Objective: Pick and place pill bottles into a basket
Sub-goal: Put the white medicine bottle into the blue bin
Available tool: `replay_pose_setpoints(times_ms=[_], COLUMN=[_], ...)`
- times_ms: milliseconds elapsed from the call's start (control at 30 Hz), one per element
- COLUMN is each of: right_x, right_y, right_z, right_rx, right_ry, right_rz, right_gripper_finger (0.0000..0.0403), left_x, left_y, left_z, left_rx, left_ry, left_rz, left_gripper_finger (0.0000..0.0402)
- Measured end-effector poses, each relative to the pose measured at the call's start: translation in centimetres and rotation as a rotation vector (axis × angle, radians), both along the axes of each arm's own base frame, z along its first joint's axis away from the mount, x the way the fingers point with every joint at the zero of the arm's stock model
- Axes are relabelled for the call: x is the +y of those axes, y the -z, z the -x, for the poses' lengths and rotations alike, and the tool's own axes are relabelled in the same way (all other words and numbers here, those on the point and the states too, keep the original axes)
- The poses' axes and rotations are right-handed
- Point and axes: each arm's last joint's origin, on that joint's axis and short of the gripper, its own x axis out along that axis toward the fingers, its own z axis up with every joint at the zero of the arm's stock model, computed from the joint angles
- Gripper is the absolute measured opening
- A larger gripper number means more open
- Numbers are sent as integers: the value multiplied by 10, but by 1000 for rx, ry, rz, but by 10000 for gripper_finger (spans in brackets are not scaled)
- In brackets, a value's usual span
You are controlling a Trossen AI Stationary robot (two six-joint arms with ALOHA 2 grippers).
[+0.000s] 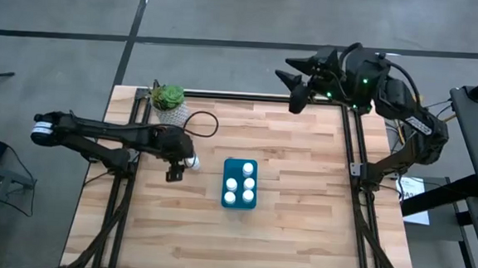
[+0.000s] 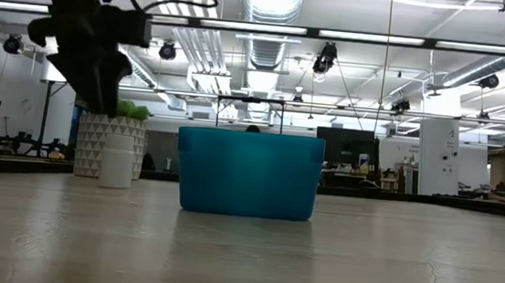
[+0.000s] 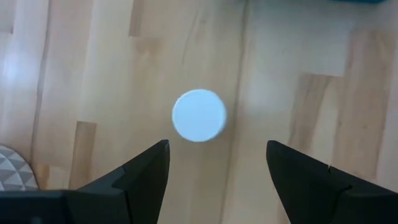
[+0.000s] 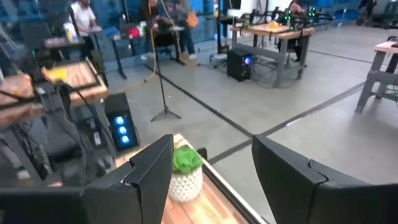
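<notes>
One pill bottle (image 3: 199, 115) is standing upright on the desk (image 1: 300, 221), between the plant pot (image 1: 169, 99) and the teal basket (image 1: 239, 202), directly under the left tool (image 3: 217, 165), which is hovering partly open and holding nothing. To grasp well, it is needing to drop straight down, keeping the cap centred between the fingers, before closing. Five bottles are sitting in the basket; one is outside. The right tool (image 1: 296, 94) is waiting open and empty at the desk's far edge.
</notes>
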Motion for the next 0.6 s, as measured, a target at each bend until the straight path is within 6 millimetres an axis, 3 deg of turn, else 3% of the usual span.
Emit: replay_pose_setpoints(times_ms=[300, 600], right_x=[-5, -16], right_y=[6, 14], right_z=[-8, -21], right_rx=[27, 45], right_ry=[9, 41], right_rz=[7, 0], right_gripper_finger=[210, 210], left_x=[12, 17], left_y=[2, 14], left_z=[-1, -15], left_rx=[-26, -6], left_ry=[-3, 54], left_rz=[-4, 31], left_gripper_finger=[249, 249])
